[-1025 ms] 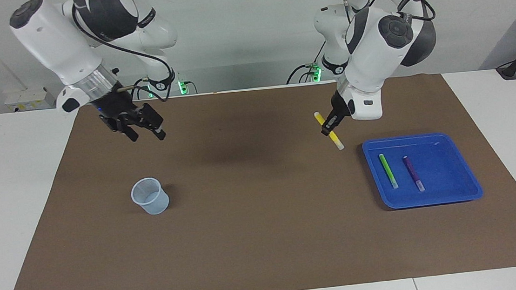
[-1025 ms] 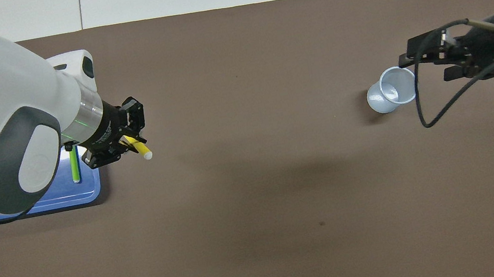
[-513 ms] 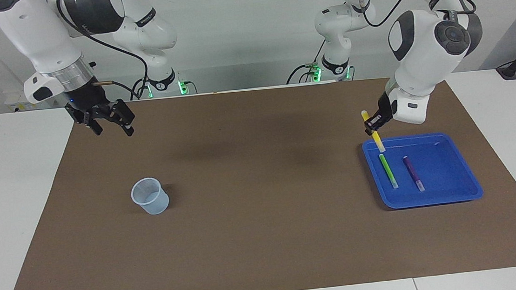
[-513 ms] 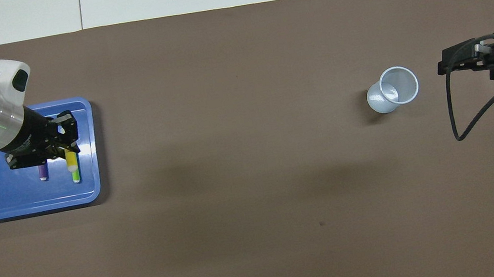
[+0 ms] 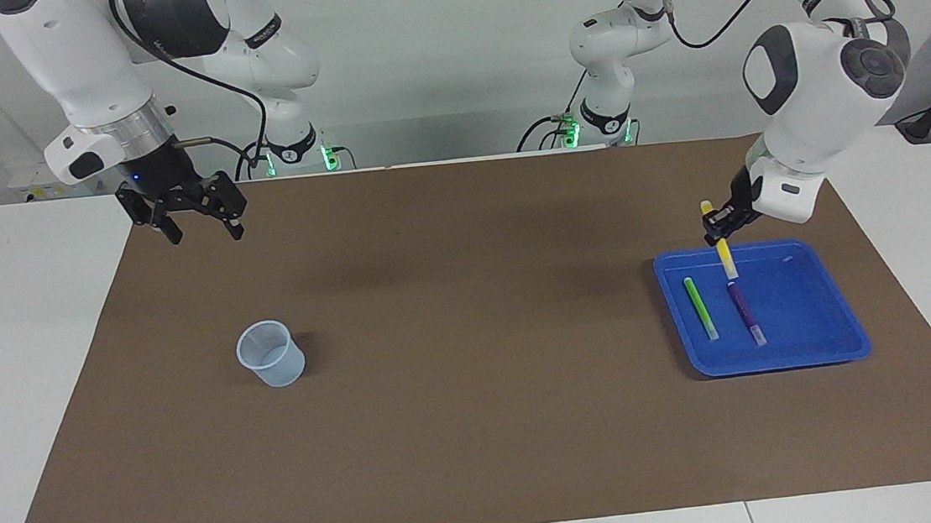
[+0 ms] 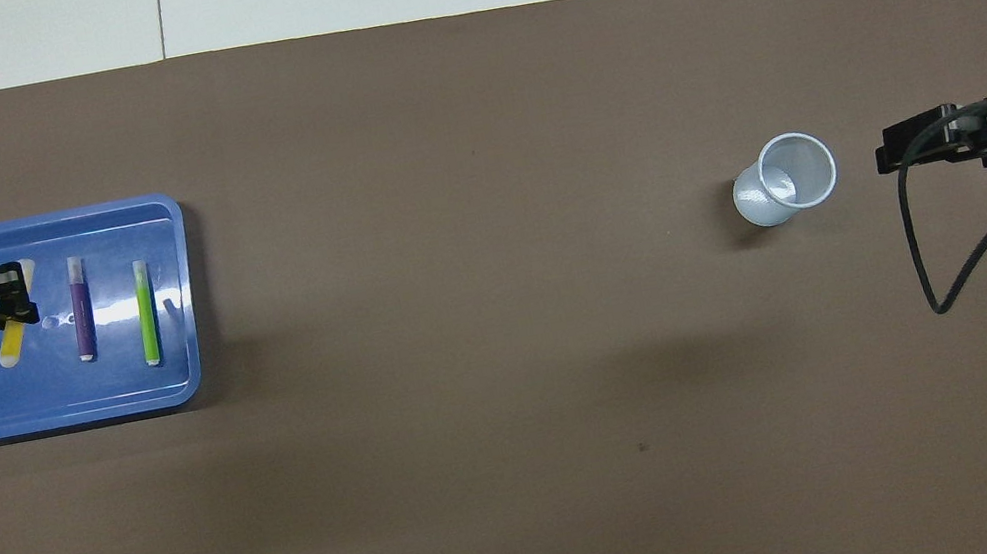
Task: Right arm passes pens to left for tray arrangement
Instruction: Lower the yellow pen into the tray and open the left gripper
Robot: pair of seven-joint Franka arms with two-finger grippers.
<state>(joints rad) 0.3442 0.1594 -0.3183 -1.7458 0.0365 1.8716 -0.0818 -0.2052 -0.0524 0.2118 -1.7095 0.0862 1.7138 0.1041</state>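
From my remote station I took the blue tray [image 5: 846,321] as the reference for every position. It lay flat on the brown mat [image 5: 480,429] toward the left arm's end of the table.

1. Left gripper [image 5: 719,227]: it was clenched on the yellow pen [image 5: 724,254], which it gripped near the middle. The pen hung roughly level above the part of the tray nearer to the robots. In the overhead view the yellow pen [image 6: 13,344] sat over the tray's lane beside the purple pen [image 6: 83,321], on the side away from the green pen [image 6: 145,311]. It did not touch the tray floor.

2. Pens in the tray: the purple pen and the green pen lay flat on the tray floor, roughly parallel and apart from one another. The green pen was the one toward the table's middle.

3. Right gripper [image 5: 197,226]: its fingers stood released and held nothing. It hung in the air well apart from the tray, toward the right arm's end of the table, and the right arm waited there.

4. A pale translucent cup [image 5: 272,364] stood upright on the mat, well apart from the tray, toward the right arm's end.
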